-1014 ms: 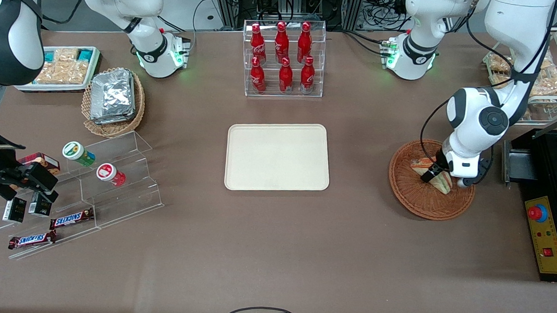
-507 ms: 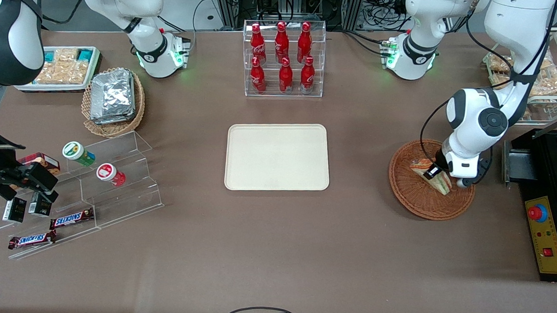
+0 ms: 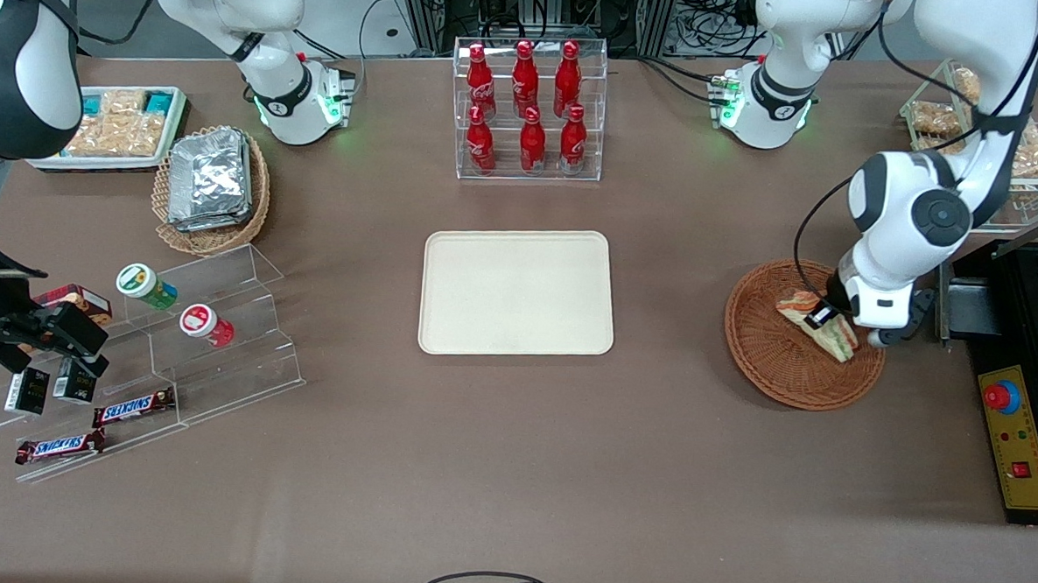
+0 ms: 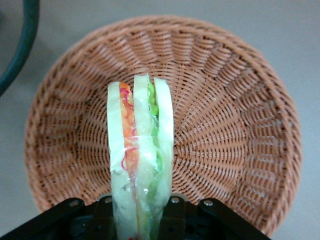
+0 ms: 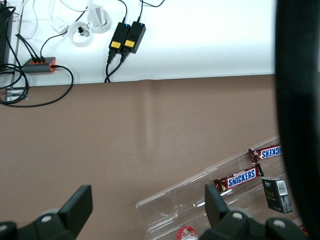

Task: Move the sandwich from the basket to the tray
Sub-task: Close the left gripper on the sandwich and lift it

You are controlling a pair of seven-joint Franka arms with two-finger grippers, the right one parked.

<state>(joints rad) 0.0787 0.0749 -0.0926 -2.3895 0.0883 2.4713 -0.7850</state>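
Observation:
The sandwich (image 3: 820, 325), a wrapped wedge of white bread with orange, red and green filling, hangs just above the reddish-brown wicker basket (image 3: 770, 359). My gripper (image 3: 823, 317) is shut on it, one finger on each bread face. In the left wrist view the sandwich (image 4: 141, 155) stands edge-on between the black fingers (image 4: 177, 215), with the basket (image 4: 235, 110) underneath it and nothing else in the basket. The cream tray (image 3: 517, 292) lies flat at the middle of the table, toward the parked arm's end from the basket, with nothing on it.
A clear rack of red bottles (image 3: 529, 108) stands farther from the camera than the tray. A black unit with a red button (image 3: 1016, 436) sits beside the basket at the working arm's end. A tan basket of foil packs (image 3: 213, 186) and clear snack shelves (image 3: 175, 347) lie toward the parked arm's end.
My gripper has risen with the sandwich, lifting it off the basket floor and shifting slightly toward the working arm's end of the table. The basket stays put.

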